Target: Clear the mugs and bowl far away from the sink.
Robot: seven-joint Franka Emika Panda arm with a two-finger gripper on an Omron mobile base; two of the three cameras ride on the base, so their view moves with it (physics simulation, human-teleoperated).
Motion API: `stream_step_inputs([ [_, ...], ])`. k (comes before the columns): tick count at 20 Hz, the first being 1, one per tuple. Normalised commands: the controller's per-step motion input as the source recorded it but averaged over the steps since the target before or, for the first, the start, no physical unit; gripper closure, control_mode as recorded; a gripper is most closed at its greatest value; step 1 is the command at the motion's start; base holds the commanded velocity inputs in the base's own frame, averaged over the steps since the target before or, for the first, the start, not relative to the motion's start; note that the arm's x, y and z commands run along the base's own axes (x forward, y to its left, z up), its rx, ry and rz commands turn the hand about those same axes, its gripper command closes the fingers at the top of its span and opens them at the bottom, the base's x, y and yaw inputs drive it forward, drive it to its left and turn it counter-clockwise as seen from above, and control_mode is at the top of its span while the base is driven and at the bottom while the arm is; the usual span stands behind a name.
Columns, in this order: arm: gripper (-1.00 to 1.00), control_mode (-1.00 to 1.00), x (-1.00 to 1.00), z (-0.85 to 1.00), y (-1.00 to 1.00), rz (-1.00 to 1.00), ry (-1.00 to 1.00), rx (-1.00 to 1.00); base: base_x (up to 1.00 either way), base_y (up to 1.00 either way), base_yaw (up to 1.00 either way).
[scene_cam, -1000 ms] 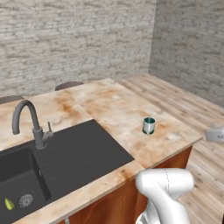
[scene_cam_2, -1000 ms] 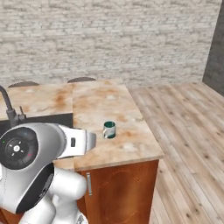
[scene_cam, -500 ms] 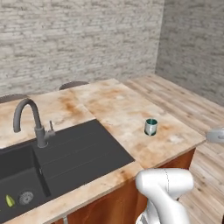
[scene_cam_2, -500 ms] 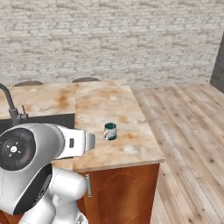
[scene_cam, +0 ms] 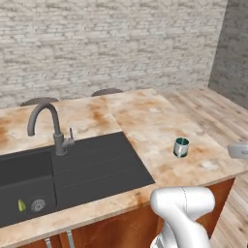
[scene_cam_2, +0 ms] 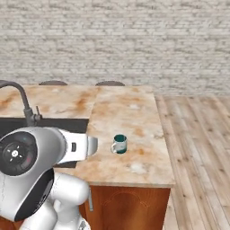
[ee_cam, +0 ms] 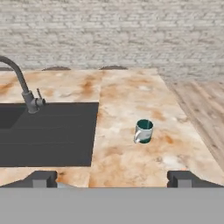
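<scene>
The grey-silver mug (ee_cam: 143, 131) with the teal inside is seen upright on the marbled counter (ee_cam: 127, 94), right of centre in the hand view, and well right of centre in the left base view (scene_cam: 181, 147). In the right base view it stands at mid-frame (scene_cam_2: 119, 144), well in from the counter's right-hand edge. Its handle is turned toward the lower left in the hand view. It is already apart from the sink (ee_cam: 48, 131), with a strip of bare counter between the two.

The gripper (ee_cam: 111, 178) is held wide open and empty; its two dark fingertips (ee_cam: 41, 178) rise at the bottom of the hand view, well short of the mug. The step in hand is judged to be the approach to this mug. It would be done well if the hand were shifted toward the right of its own frame until the mug sat midway between the tips, then brought down so that the body is clasped across its width and the handle is left free. A grip on the rim alone could let the mug tip.

Further out, the gooseneck faucet (ee_cam: 19, 85) stands at the left of the hand view, behind the sink, well away from the line of approach. A small green thing (scene_cam: 21, 206) lies in the basin by the drain in the lower left of the left base view; what it is cannot be told. Nothing is seen on the counter between hand and mug.
</scene>
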Motion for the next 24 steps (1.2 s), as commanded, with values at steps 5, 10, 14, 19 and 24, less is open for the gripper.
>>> stream_step_inputs([
  [5,-1.00,-1.00,0.87,0.11,0.08,-0.05,0.65,0.00,0.00,0.00,0.00],
  [10,-1.00,-1.00,0.61,0.00,0.13,-0.16,0.66,-0.01,0.00,0.00,0.00],
  [14,-1.00,-1.00,0.04,-0.08,0.00,-0.07,0.19,0.00,0.00,0.00,0.00],
  [19,-1.00,-1.00,0.00,-0.41,0.00,0.00,-0.01,0.04,0.00,0.00,0.00],
  [24,-1.00,-1.00,0.00,-0.61,0.00,-0.01,0.00,0.05,0.00,0.00,0.00],
])
